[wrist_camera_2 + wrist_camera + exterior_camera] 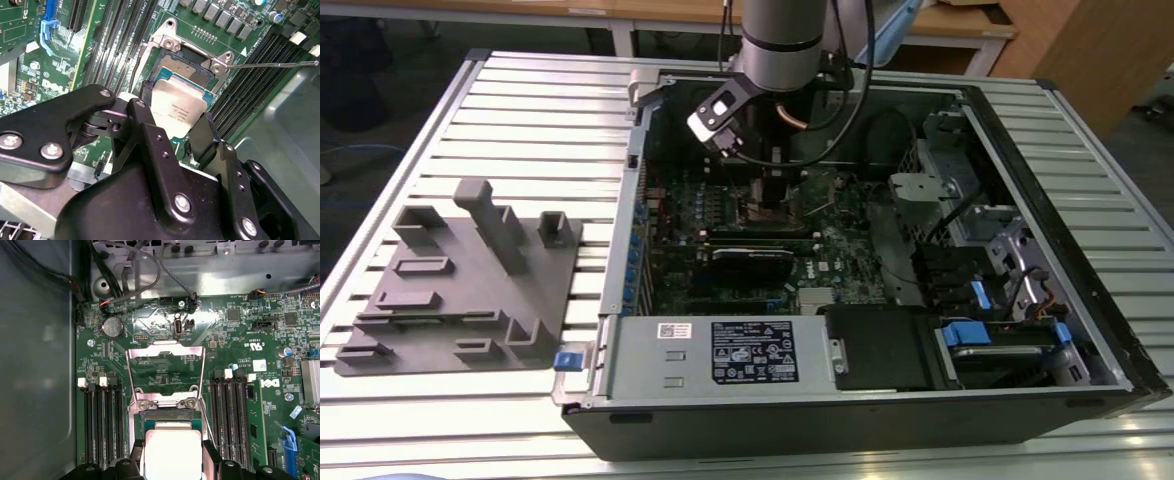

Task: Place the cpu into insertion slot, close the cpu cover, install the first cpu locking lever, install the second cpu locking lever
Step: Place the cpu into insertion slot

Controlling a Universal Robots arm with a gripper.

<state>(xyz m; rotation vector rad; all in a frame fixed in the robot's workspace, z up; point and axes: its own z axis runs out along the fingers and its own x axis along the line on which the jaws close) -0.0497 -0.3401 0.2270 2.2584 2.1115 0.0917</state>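
My gripper (175, 120) reaches down into the open computer case (627, 200) over the motherboard. It is shut on the cpu (176, 107), a flat square chip with a silver-grey top, held by two opposite edges between the black fingers (146, 125). The chip hangs just over the insertion slot (186, 66), covering most of it; a strip of the slot's dark centre still shows past the chip's far edge. In the first wrist view the cpu (170, 452) sits between the fingers, and the cpu cover (165, 352) stands flipped open beyond the slot. A thin locking lever (275, 64) sticks out sideways, unlatched.
Long black memory slots (100, 425) run along both sides of the socket. A power supply (720, 350) and drive bays (987, 330) fill the case's near side. A grey plastic fixture (460, 280) lies on the slatted table at the exterior view's left.
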